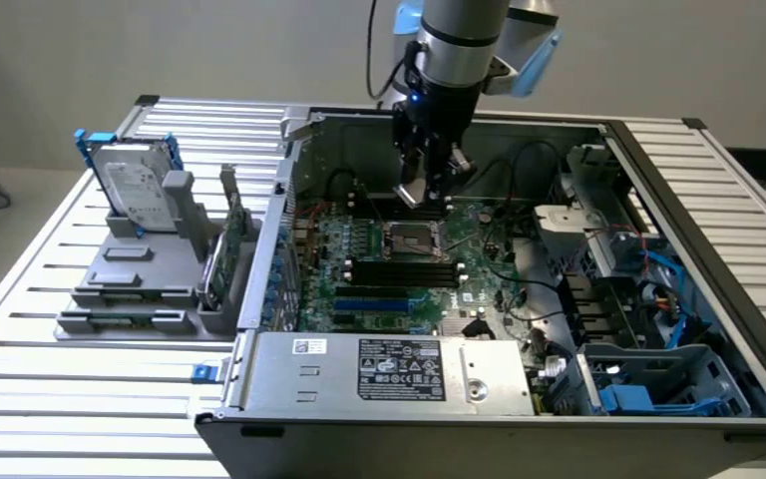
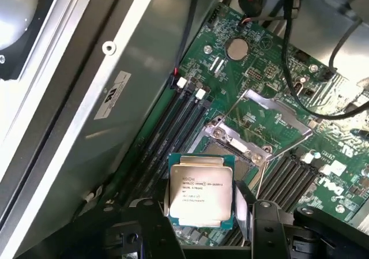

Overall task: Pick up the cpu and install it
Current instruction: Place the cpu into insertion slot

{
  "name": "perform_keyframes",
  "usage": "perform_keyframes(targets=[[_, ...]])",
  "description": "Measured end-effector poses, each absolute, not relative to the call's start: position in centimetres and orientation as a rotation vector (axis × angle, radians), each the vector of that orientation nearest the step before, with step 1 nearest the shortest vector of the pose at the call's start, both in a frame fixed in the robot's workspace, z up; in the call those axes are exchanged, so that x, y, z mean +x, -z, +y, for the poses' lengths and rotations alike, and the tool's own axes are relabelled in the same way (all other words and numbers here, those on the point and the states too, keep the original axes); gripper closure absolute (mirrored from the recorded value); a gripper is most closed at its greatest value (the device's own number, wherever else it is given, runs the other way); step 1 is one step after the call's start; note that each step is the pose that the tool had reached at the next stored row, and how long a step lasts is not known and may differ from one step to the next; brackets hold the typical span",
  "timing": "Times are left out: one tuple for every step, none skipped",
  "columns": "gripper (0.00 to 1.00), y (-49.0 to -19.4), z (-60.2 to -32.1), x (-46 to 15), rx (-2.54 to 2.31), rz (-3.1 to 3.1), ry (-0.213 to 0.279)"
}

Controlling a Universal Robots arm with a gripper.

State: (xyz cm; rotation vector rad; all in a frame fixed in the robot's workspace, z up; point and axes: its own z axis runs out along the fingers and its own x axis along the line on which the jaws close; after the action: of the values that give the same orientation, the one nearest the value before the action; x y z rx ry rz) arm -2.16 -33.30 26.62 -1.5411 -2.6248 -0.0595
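My gripper (image 1: 426, 188) is down inside the open computer case (image 1: 490, 444), toward its far side. Its fingers (image 2: 151, 221) are closed on the cpu (image 2: 200, 190), one on each side, with the shiny top facing the wrist camera. The cpu hangs near the socket (image 2: 253, 141) on the green board (image 2: 259, 57). I think it is not touching the board, but I cannot be sure.

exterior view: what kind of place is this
Likely a robot bench for computer assembly: an open computer case on a slatted metal table, a hard drive in a holder beside it, the hand holding a cpu.
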Motion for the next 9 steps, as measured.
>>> perform_keyframes(targets=[[0.46, -26.61, -33.30, -2.15, -1.562, -2.612, 0.060], [0.46, -26.60, -33.30, -2.15, -1.584, -2.599, 0.061], [0.46, -26.60, -33.31, -2.15, -1.605, -2.585, 0.062], [0.46, -26.58, -33.30, -2.15, -1.627, -2.572, 0.062], [0.46, -26.56, -33.30, -2.15, -1.648, -2.557, 0.063], [0.46, -26.54, -33.30, -2.15, -1.669, -2.543, 0.064], [0.46, -26.52, -33.30, -2.15, -1.692, -2.528, 0.064], [0.46, -26.50, -33.31, -2.15, -1.713, -2.513, 0.065], [0.46, -26.48, -33.31, -2.15, -1.735, -2.498, 0.065]])
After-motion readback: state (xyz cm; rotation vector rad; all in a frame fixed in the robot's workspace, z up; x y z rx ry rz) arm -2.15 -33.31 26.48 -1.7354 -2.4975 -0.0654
